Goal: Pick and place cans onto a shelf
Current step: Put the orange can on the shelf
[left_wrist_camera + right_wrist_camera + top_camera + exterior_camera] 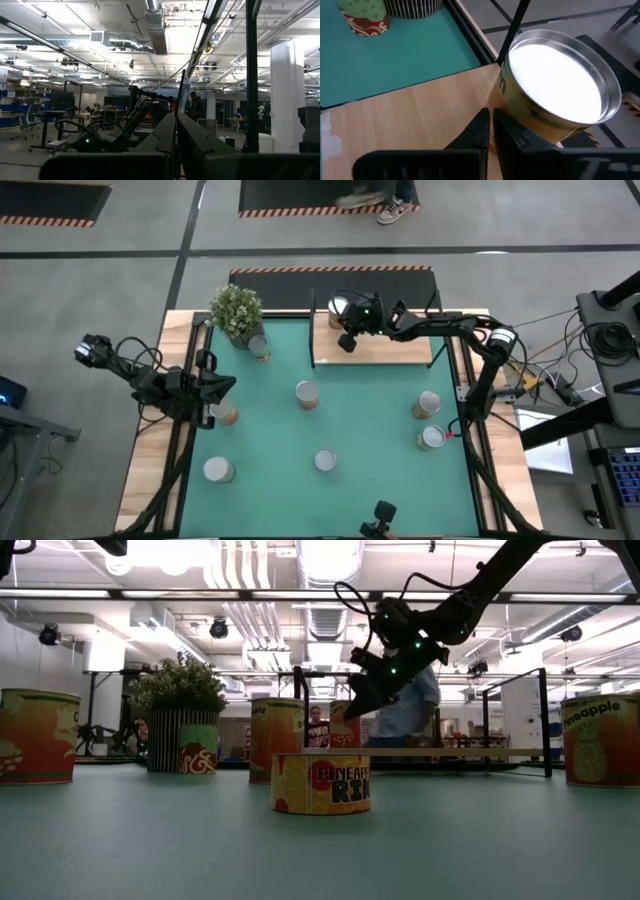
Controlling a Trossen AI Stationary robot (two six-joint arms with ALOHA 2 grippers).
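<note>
One can [340, 307] with a silvery top and yellow side stands upright on the light-wood shelf [400, 345] at the table's far side; it also shows in the right wrist view [555, 85]. My right gripper [348, 340] [490, 120] is shut and empty, just above the shelf board, close on the can's near side. Several more cans stand upright on the green mat [370, 420], among them one [228, 413] beside my left gripper [215, 390]. My left gripper is shut and empty at the mat's left edge. My right gripper's shut fingers [517, 132] stand close beside the lower side wall [530, 117] of the can on the shelf. The fingers cover the place between them and the wall, so I cannot tell whether they touch it. The can stands upright on the board.
A potted green plant [237, 312] stands at the mat's far left with a can [260, 348] beside it. Other cans stand mid-mat [307, 394], near the front [325, 461] [218, 470] and at the right edge [427, 404] [431, 438]. A person walks beyond the table [385, 205].
</note>
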